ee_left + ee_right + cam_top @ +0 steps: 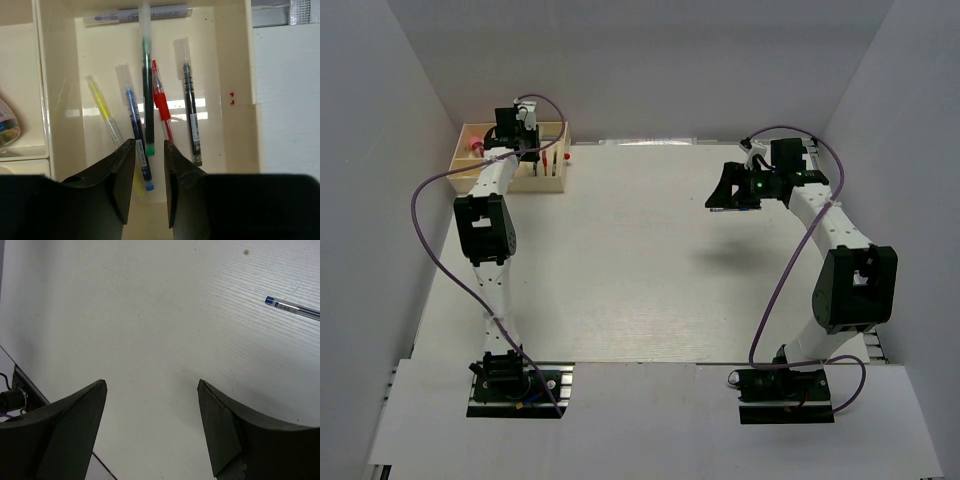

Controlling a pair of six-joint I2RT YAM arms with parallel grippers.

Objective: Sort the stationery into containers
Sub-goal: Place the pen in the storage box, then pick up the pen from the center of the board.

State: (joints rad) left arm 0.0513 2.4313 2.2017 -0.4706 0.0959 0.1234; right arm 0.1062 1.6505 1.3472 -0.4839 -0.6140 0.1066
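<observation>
Cream tray point(516, 187) at ten o'clock on the table point(640, 260), hard into the far left corner. In its large compartment, seen from the left wrist: yellow-green pen point(103, 107), blue pen point(134, 125), red pen point(161, 102) and black pen point(190, 117). All four side by side, running roughly six to twelve o'clock. Crosswise at twelve o'clock, against the far wall, a grey marker point(170, 11).

Over them a green pen point(146, 85) with a clear barrel, blurred, upright in the view. Resting on the others or in the air: impossible to tell. Its green end between the fingertips of the left gripper point(149, 167) at six o'clock. Jaws parted, a sliver of gap on either side of that end, nothing clamped.

In a small compartment at nine o'clock, a rounded item point(7, 127), cut off by the frame edge and not identifiable. From above, a pink cylinder point(476, 145) at the tray's nine o'clock end and a tiny red knob point(567, 157) just off its three o'clock side.

Well apart, at two o'clock on the table, the right gripper point(152, 390) hanging above bare tabletop, fingers spread wide, holding nothing. At two o'clock from it in its own wrist view, one clear ballpoint point(295, 310) with a blue end, flat on the table, outside the tray, touching neither finger.
</observation>
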